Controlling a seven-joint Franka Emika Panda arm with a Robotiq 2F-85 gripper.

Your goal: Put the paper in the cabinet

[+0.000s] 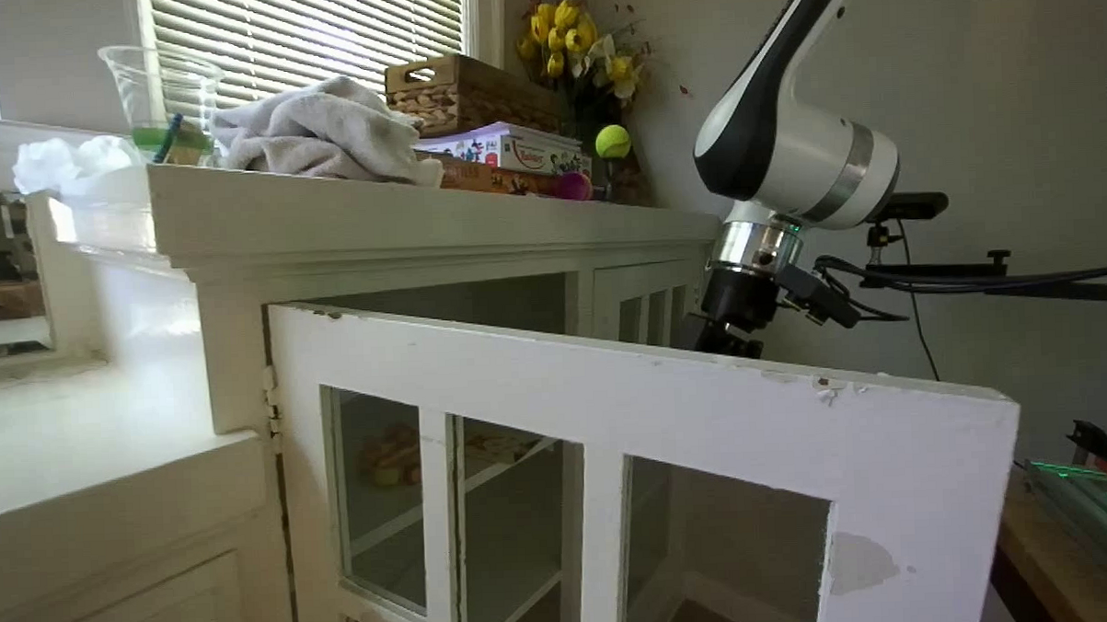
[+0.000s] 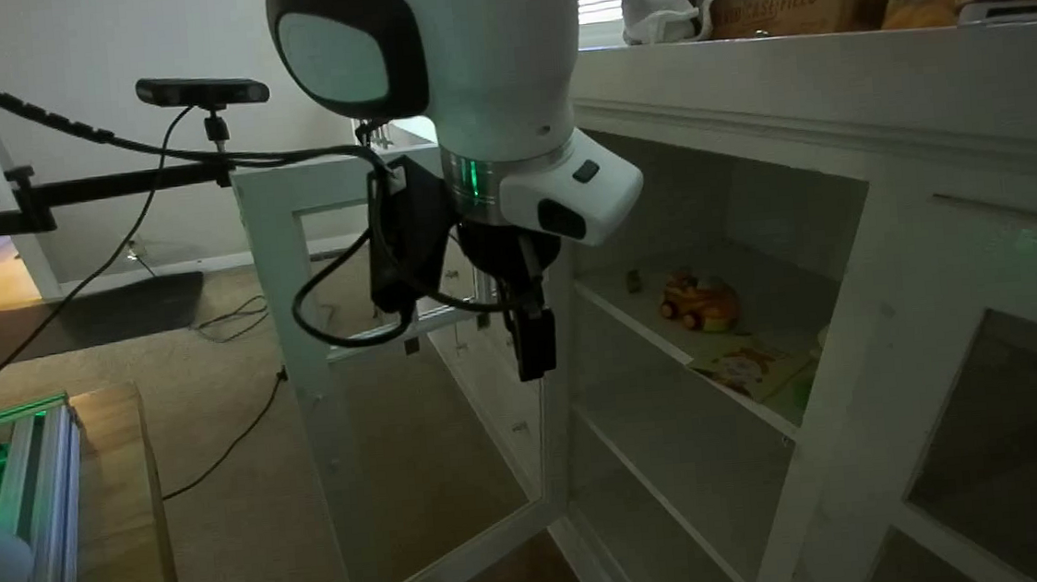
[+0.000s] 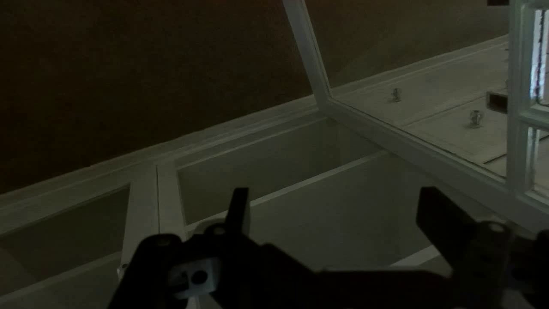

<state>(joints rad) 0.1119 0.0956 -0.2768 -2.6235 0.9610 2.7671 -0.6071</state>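
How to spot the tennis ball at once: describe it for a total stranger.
In an exterior view, find the white cabinet. Look along its top, right of the stacked boxes and below the yellow flowers. The tennis ball is the one yellow-green sphere there; the magenta item sits lower left.

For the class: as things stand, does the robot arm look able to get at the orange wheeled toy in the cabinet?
Probably yes: the cabinet door stands open, nothing visible blocks the orange toy, and the gripper is open and empty. It points down, though, so may need tilting.
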